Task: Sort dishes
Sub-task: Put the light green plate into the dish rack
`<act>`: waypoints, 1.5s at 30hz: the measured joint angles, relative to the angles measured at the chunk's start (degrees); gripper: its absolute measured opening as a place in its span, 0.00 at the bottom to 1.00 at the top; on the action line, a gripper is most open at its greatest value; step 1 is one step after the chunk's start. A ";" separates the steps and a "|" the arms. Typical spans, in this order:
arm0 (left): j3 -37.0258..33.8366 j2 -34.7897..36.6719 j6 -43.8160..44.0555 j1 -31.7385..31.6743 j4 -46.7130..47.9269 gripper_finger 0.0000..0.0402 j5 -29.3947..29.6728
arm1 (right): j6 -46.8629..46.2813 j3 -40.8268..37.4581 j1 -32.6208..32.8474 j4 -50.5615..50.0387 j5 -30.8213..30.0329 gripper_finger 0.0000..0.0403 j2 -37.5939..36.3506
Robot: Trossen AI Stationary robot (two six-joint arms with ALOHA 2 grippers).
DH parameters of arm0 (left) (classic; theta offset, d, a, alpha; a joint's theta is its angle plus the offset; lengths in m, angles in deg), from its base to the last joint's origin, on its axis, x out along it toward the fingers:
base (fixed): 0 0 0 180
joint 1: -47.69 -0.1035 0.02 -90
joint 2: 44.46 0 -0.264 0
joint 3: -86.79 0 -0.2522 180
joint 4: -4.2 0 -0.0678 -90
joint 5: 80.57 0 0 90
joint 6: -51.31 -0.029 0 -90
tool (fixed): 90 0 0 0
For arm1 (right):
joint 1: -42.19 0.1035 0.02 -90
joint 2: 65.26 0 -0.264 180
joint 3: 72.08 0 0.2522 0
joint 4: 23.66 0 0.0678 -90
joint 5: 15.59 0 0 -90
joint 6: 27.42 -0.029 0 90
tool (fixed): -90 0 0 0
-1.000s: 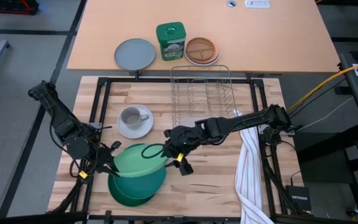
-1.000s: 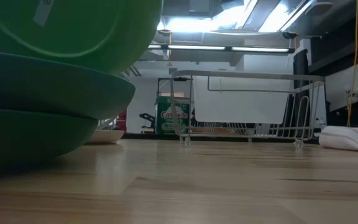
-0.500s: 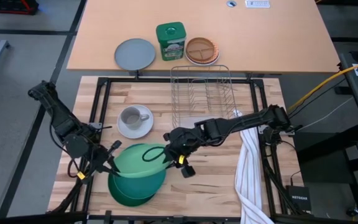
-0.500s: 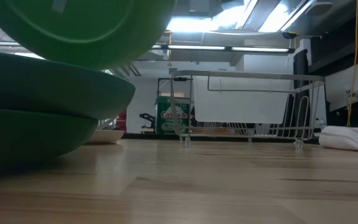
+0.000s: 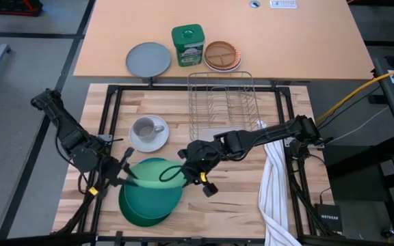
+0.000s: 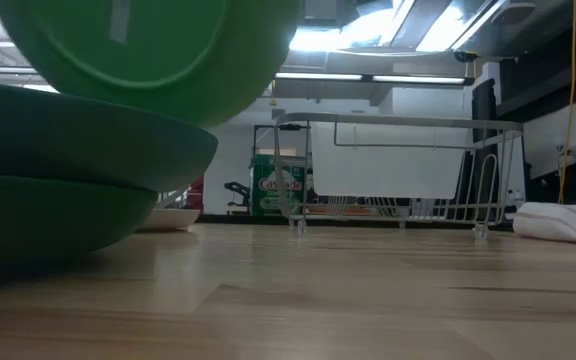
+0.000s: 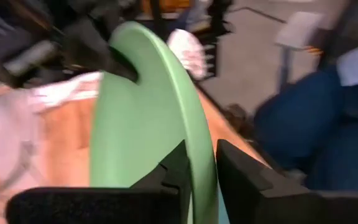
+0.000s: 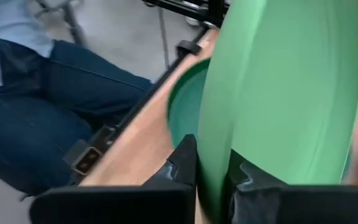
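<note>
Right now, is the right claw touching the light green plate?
Touching. The right wrist view shows the right claw with a finger on each face of the light green plate, pinching its rim. The high view agrees.

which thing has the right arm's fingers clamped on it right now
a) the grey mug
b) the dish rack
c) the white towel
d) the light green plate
d: in the right wrist view the right gripper has its fingers shut on the rim of the light green plate, lifted above the teal plate; the left gripper straddles the opposite rim.
</note>
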 joint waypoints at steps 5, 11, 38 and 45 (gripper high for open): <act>0.00 0.77 -8.36 0.00 -4.02 0.26 4.85 | -0.01 0.09 -1.42 -0.59 -0.34 0.04 -0.93; 0.00 3.03 -17.72 -0.08 -6.53 0.32 8.89 | 0.52 0.11 -4.76 -2.95 1.53 0.04 -4.62; -0.09 5.73 -12.18 -21.36 -7.79 0.32 20.47 | 25.84 0.24 -52.55 -16.02 31.21 0.04 -14.41; -0.07 5.95 -11.86 -25.36 -8.09 0.32 22.04 | 26.92 0.11 -65.22 -16.41 39.96 0.04 -14.10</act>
